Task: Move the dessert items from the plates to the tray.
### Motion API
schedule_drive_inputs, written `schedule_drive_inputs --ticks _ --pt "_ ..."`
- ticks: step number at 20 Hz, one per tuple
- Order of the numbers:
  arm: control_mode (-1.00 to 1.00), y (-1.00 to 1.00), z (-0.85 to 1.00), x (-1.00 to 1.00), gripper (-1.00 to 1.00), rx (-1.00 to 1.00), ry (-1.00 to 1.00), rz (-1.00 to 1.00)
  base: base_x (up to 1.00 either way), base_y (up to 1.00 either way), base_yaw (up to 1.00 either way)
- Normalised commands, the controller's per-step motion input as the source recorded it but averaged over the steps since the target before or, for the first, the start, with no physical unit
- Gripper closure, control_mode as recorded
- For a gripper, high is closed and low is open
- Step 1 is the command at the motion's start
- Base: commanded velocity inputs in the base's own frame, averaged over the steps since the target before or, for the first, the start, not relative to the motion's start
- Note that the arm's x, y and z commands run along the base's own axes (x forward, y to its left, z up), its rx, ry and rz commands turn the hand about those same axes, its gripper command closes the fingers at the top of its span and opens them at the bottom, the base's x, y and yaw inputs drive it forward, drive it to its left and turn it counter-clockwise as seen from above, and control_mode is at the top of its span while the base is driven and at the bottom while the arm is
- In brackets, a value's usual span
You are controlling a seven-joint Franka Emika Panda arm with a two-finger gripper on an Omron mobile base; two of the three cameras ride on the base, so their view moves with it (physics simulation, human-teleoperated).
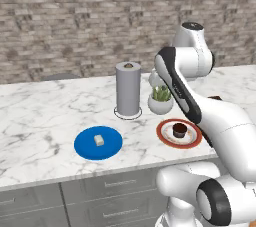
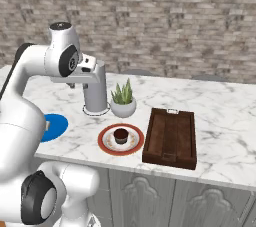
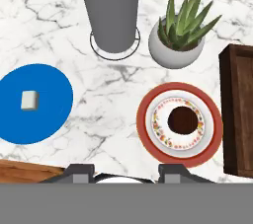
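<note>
A pale cream-white cube (image 1: 99, 140) lies flat near the middle of a solid bright blue round plate (image 1: 85, 147) on the marble desk. To its right, well apart, a white-centred plate with a wide orange-red rim (image 1: 165, 139) holds a dark brown chocolate cupcake (image 1: 179, 130) standing upright at its centre. Just beside that plate, on its far right, a dark brown wooden rectangular tray (image 2: 170, 138) with raised edges rests flat on the desk, its floor bare, one short side near the desk's front edge.
</note>
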Motion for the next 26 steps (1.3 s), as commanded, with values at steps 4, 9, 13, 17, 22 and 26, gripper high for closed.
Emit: schedule_drive_inputs --ticks 4,9,13,17,22,26 --pt "-1.0 0.26 -0.16 0.0 -1.0 0.0 0.01 0.0 0.0 0.0 0.0" --pt "-1.0 0.69 -0.36 -0.02 -1.0 0.09 0.05 0.0 0.0 0.0 0.0" --pt "-1.0 0.75 -0.56 0.0 -1.0 0.08 0.08 0.0 0.0 0.0 0.0" --pt "-1.0 0.88 -0.61 0.0 -1.0 0.0 0.11 0.0 0.0 0.0 0.0" --pt "-1.0 0.97 -0.73 0.0 -1.0 0.0 0.11 0.0 0.0 0.0 0.0" --pt "-1.0 0.9 -0.69 0.0 -1.0 0.0 0.07 0.0 0.0 0.0 0.0"
